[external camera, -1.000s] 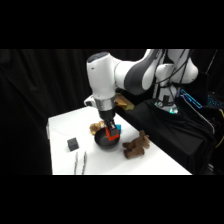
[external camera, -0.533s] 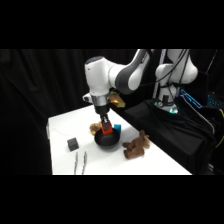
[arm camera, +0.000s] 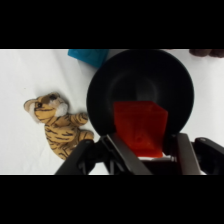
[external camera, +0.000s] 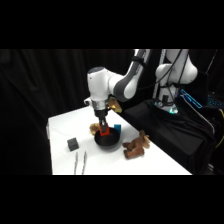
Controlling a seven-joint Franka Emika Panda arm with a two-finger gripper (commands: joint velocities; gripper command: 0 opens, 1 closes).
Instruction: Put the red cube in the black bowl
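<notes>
While the gripper (arm camera: 145, 155) pinches the red cube (arm camera: 140, 126) between its fingers, the cube hangs over the black bowl (arm camera: 140, 80), above its hollow. Bowl sits on the white table (external camera: 150, 160). Toy tiger (arm camera: 57, 122) lies just beside the bowl; teal cube (arm camera: 89, 56) at its rim. Grey cube (external camera: 73, 144) and tongs (external camera: 80, 162) lie apart.

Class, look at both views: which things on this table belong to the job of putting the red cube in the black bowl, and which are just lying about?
Part of the job: the red cube, held in the gripper; the black bowl beneath it.

Lying about: toy tiger, teal cube, dark grey cube, metal tongs, brown lumpy object.
</notes>
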